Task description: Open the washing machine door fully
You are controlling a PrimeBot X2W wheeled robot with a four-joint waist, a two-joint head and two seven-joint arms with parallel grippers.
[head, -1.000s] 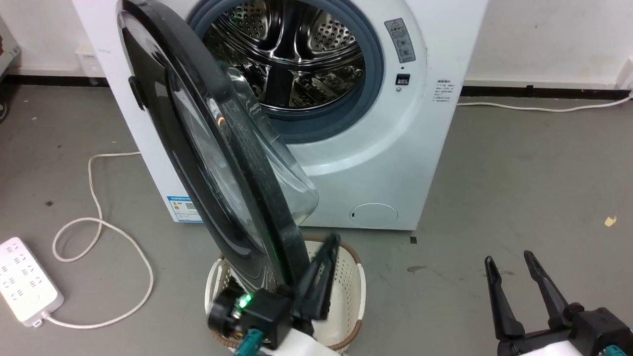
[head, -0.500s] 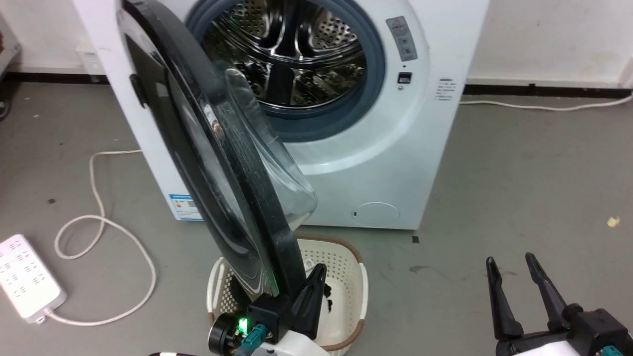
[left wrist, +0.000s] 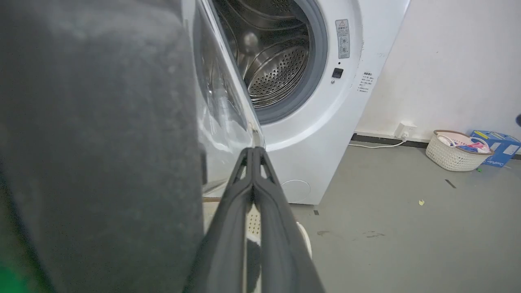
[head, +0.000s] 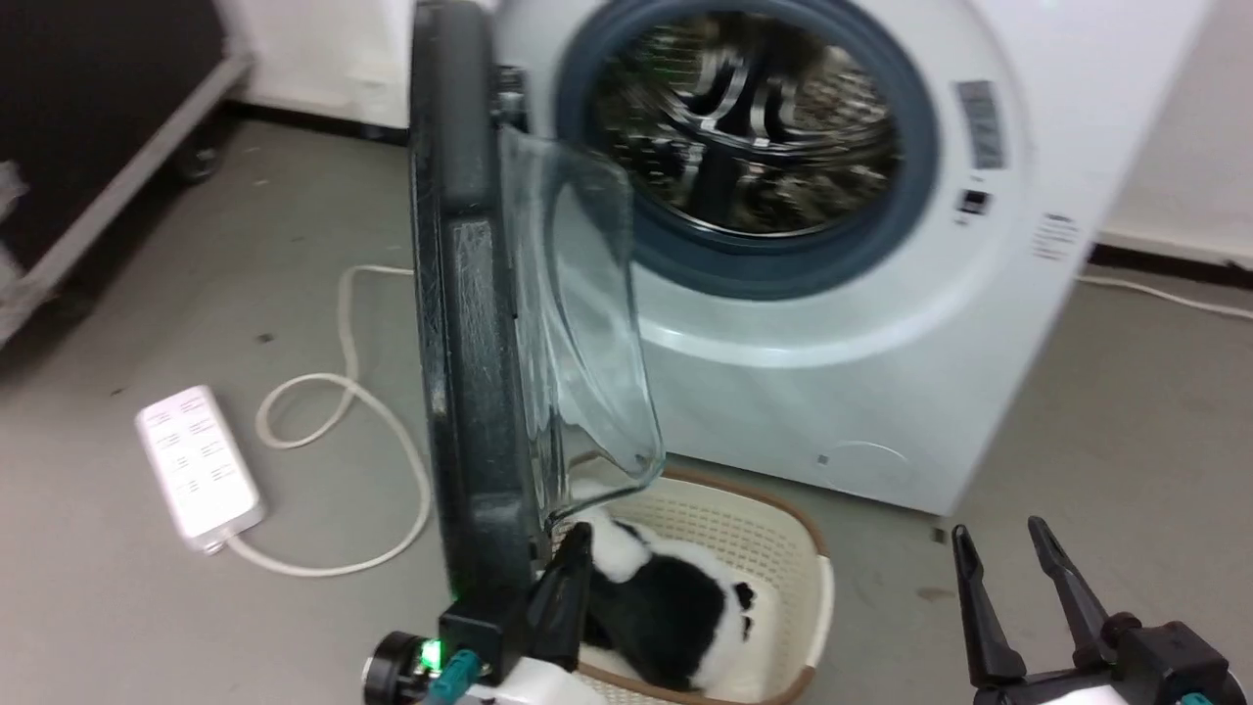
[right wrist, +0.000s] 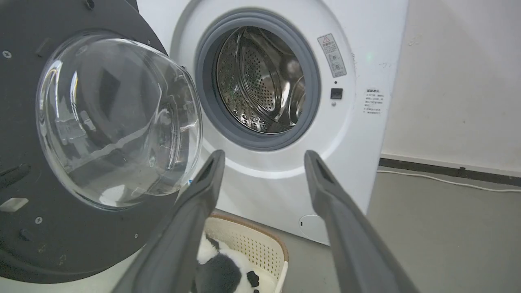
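just right of the big round glossy black washing machine door (head: 460, 343), standing edge-on at near left, the left gripper (head: 578, 540) is pinched shut, empty, beside its inner face; a leftward push would likely widen it. right gripper (head: 997, 529), spread wide, waits well apart.

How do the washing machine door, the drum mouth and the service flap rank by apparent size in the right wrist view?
1. washing machine door: largest, though it hangs nearer the camera.
2. drum mouth.
3. service flap: clearly smallest.
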